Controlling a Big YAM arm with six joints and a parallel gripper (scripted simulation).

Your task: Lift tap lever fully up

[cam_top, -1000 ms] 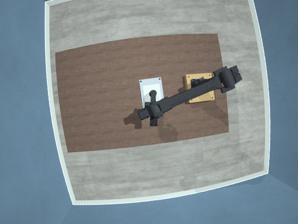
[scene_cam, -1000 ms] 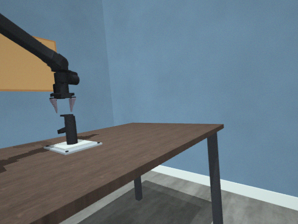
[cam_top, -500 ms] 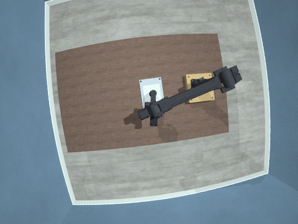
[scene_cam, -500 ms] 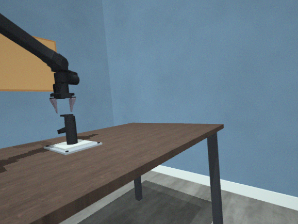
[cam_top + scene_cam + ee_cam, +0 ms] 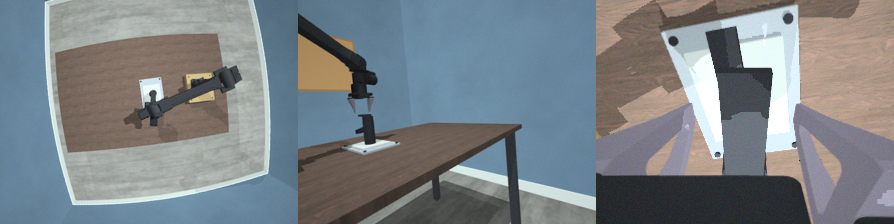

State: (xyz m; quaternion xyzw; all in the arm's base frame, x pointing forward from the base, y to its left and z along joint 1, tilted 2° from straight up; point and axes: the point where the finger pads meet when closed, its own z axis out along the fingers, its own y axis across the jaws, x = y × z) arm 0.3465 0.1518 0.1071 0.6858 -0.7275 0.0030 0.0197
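The brown wooden table (image 5: 442,144) is filling the middle of the room, and the black arm (image 5: 185,94) is stretching across it from its tan base plate (image 5: 210,97) near the table's right-hand edge in the top view. Sitting on the table toward the middle is the white mounting plate (image 5: 383,145), lying flat with a dark screw at each corner.

On that plate the tap (image 5: 368,130) is standing upright, its dark body running vertically. Its lever (image 5: 365,115) is sitting as a flat cap on top of the body in the exterior view, with a short stub sticking out sideways lower down, toward the left of the picture. In the top view the tap is reading as a round knob with a dark bar running down the picture toward the arm's wrist.

The tool (image 5: 361,109) is hanging point-down directly above the tap, its pale fingers (image 5: 351,104) spread partly apart and gripping nothing, the tips just clear of the lever's top. The wrist view is showing what the others are not: the tap's body is lining up in the gap between the two fingers. No writing is showing anywhere.
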